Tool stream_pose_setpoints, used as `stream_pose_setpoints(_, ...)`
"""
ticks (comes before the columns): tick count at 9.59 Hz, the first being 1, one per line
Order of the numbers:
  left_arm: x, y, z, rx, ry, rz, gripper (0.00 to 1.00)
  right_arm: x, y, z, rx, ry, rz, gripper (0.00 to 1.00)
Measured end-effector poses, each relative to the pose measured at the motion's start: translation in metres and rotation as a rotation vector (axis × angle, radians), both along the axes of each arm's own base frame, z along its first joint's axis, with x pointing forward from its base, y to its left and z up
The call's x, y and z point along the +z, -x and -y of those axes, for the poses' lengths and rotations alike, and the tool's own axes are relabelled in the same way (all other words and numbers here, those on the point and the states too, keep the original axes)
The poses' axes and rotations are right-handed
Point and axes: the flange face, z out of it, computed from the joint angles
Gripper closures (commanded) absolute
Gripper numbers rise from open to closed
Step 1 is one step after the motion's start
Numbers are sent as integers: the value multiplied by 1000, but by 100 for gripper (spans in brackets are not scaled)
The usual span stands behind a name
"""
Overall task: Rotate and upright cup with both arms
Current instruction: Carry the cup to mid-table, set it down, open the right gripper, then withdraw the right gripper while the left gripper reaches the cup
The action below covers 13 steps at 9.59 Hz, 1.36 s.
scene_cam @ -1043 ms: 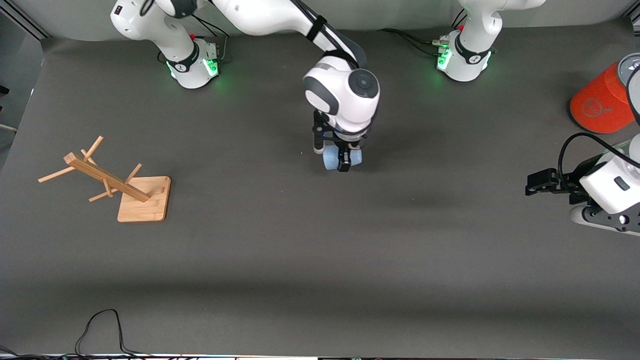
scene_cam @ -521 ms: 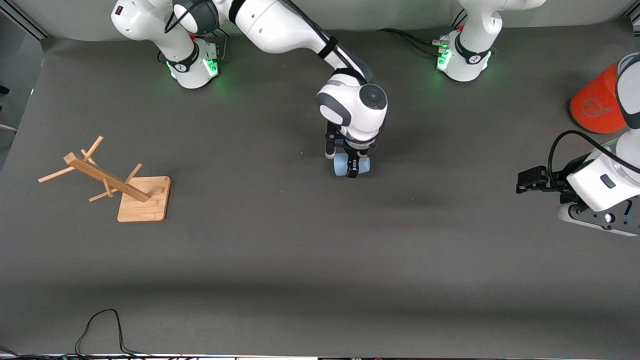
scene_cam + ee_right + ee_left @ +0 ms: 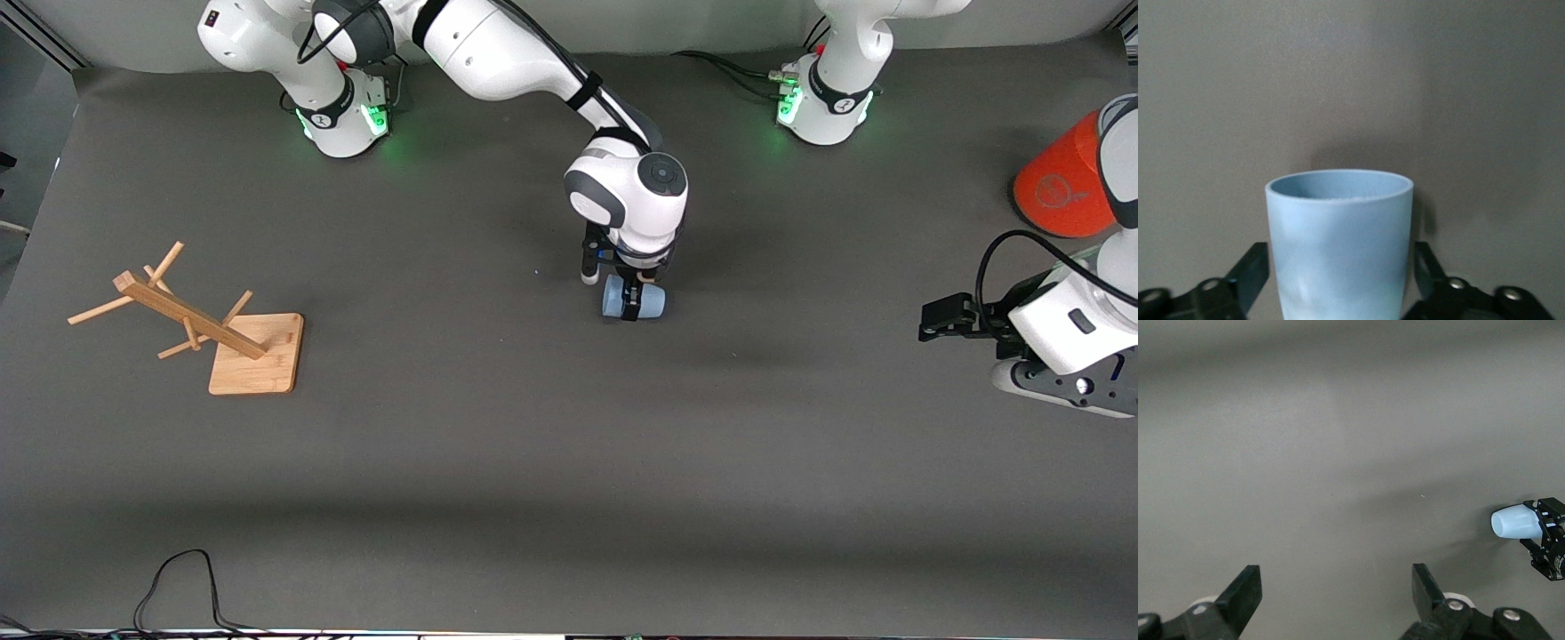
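Cup (image 3: pixel 633 298) on its side between the jaws of the right gripper (image 3: pixel 630 300), over the middle of the desk (image 3: pixel 551 462). Left gripper (image 3: pixel 942 318) over the left arm's end of the desk, jaws apart, nearer the front camera than the cylinder (image 3: pixel 1062 182). Wooden rack (image 3: pixel 200 324) at the right arm's end, well apart from the cup.

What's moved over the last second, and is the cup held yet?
The right pincer, now opening around the cup, lowered it to the table. The left pincer shifted slightly toward the middle and hangs open. The wooden rack and orange cylinder stayed put.
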Motion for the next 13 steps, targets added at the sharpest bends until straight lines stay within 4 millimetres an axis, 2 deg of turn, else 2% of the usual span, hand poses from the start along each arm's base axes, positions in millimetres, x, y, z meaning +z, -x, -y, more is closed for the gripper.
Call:
stream_pose_setpoints(3, 0, 0, 3, -5, 1, 0, 0, 1, 0, -1, 0, -4, 3, 0)
stream_pose_setpoints(6, 0, 2, 19, -29, 4, 0, 0, 22, -1, -4, 9, 7, -5, 0)
stream_pose_setpoints(7, 0, 2, 19, -29, 4, 0, 0, 37, -1, -2, 15, 26, -21, 0)
stream_pose_setpoints(8, 0, 2, 18, -28, 4, 0, 0, 60, 0, 1, 27, 46, -41, 0)
stream_pose_setpoints(10, 0, 2, 19, -29, 4, 0, 0, 118, 0, 16, 93, 94, -97, 0)
stream_pose_setpoints(12, 0, 2, 20, -32, 4, -3, 0, 172, -15, 48, 195, 138, -167, 0)
stream_pose_setpoints(13, 0, 4, 22, -35, 3, -11, 0, 195, -32, 75, 258, 154, -215, 0)
